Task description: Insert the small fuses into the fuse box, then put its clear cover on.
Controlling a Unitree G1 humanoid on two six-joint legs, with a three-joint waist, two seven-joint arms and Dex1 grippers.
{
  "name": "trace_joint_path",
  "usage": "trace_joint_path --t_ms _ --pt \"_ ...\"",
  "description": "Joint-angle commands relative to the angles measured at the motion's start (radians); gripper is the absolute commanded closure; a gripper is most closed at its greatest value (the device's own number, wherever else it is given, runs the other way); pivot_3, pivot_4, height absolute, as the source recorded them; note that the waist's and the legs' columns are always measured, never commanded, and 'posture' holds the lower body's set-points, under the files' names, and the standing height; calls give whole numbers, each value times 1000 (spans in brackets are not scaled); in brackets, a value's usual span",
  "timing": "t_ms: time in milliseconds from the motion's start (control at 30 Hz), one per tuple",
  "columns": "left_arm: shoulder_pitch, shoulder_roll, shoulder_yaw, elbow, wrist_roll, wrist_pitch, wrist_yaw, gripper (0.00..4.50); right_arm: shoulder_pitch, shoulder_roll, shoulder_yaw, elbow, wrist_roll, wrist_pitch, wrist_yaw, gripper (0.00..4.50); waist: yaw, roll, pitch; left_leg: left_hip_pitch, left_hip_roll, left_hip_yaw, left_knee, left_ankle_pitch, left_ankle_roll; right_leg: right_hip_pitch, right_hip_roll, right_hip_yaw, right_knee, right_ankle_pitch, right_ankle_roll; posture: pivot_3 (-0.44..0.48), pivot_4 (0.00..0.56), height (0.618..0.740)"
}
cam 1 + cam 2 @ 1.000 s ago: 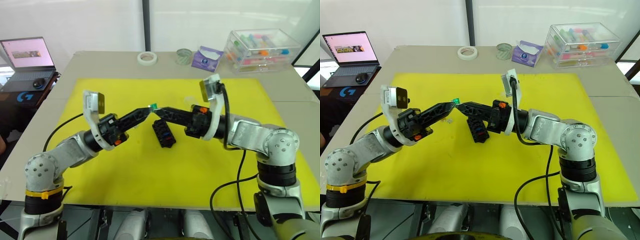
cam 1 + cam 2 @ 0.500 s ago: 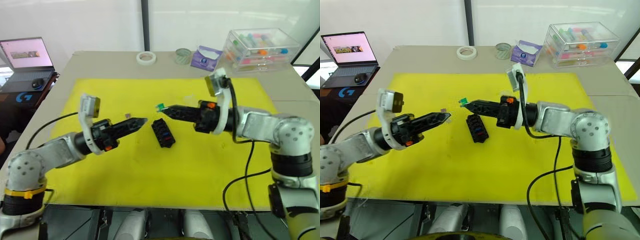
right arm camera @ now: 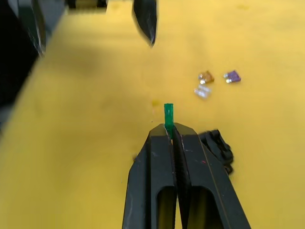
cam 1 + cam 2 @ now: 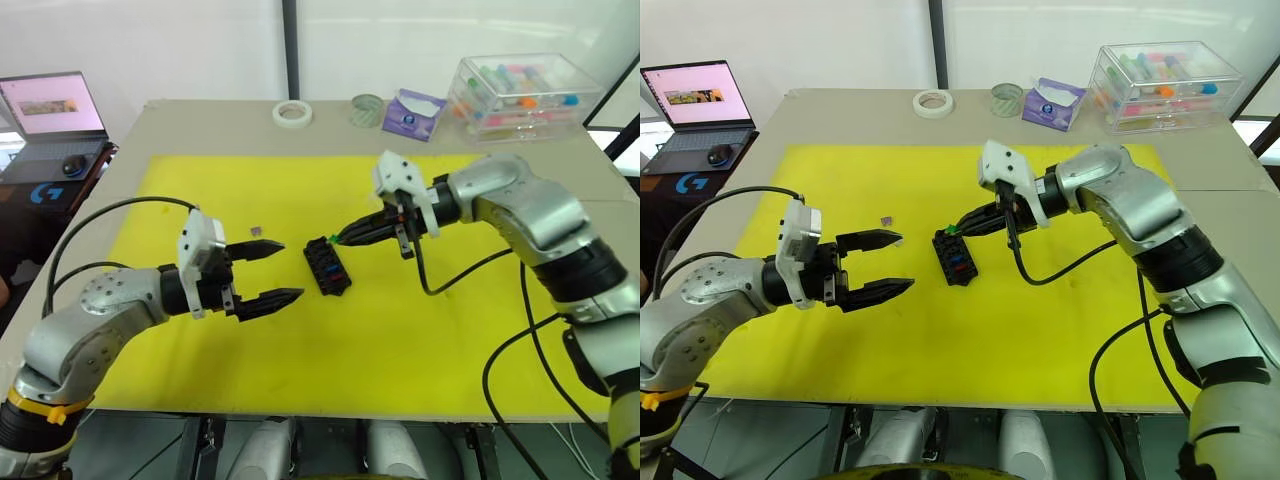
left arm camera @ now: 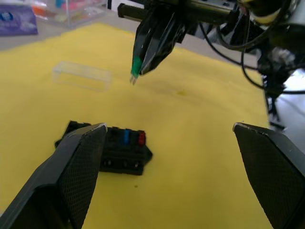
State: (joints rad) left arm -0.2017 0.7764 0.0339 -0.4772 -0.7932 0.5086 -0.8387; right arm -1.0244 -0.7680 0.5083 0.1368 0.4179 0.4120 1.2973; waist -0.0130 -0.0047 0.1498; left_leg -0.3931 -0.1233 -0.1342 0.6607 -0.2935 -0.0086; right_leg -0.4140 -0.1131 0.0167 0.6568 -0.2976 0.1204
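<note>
Black slotted plastic fuse box (image 4: 327,266) holds blue and red fuses; right fingers (image 4: 345,238) pinch small green fuse (image 5: 136,66) above it; left fingers (image 4: 268,272) spread.

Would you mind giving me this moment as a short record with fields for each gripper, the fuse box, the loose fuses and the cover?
right gripper: shut on the green fuse, held above the fuse box
left gripper: open, empty, beside the fuse box
fuse box: on the yellow mat, a blue and a red fuse already seated
loose fuses: three on the mat, apart from the box
clear cover: lying on the mat, not fitted
</note>
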Motion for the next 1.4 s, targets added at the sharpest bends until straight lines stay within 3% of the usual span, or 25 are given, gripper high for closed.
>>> trace_joint_path --t_ms 33,333,733,1400 --pt "0 -32 4 5 54 -56 -12 25 -59 45 6 97 -138 -168 67 4500 0 0 0 0 0 0 0 0 0 0 0 0 0 0 0 0 150 740" --pt "-18 -90 6 29 19 29 -10 25 -147 153 29 289 -359 -387 185 4500 -1 0 1 0 0 -1 0 0 0 0 0 -1 0 0 0 0 150 740" --pt "11 -93 3 51 83 3 -63 25 -158 187 37 130 -471 -241 252 4500 -1 1 1 0 0 -1 0 0 0 0 1 -1 0 0 0 0 150 740" --pt "26 -134 -14 71 186 -77 -95 25 -150 249 62 183 -578 -296 257 4500 -4 1 1 0 0 -2 0 0 0 0 1 -1 1 0 0 0 150 740"
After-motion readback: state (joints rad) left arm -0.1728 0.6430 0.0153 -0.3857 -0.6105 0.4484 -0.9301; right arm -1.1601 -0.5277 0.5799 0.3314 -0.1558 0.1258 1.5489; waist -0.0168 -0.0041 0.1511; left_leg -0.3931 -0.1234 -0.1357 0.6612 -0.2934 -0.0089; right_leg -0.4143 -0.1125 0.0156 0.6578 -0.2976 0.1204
